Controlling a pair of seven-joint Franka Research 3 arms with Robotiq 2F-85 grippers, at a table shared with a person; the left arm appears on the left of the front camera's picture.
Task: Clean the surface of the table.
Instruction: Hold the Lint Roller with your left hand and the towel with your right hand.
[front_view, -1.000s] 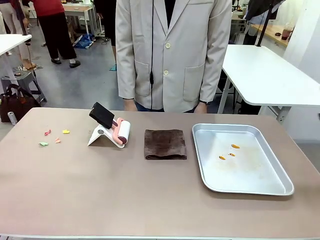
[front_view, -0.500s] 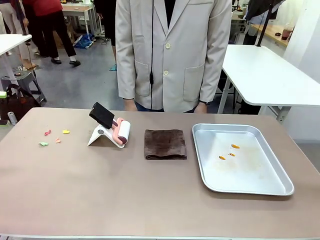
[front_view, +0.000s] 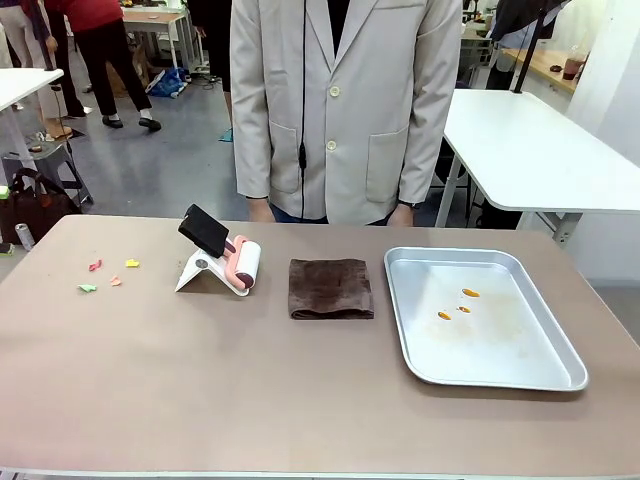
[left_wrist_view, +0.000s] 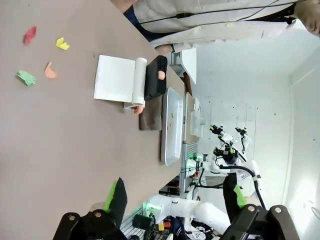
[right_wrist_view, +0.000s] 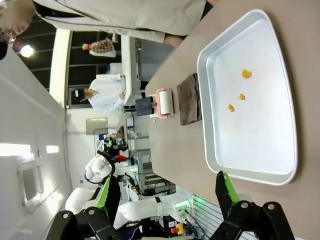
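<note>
Taupe table (front_view: 300, 400) not yet cleaned: scraps (front_view: 88, 288) at ten o'clock, roller (front_view: 247, 265) at eleven. Left gripper (left_wrist_view: 175, 197) and right gripper (right_wrist_view: 168, 192) gape empty; next, the left likely grasps the roller.

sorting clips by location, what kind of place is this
Probably a robotics lab or workshop. The wide matte taupe-brown table holds a staged cleaning setup: a shallow silver metal tray, a folded dark brown cloth and a pink-and-white lint roller. White-topped work tables stand on the grey floor behind.

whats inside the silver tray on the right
Three small orange blobs lie on the floor of the shallow silver metal tray, near its middle. Nothing covers the floor.
</note>
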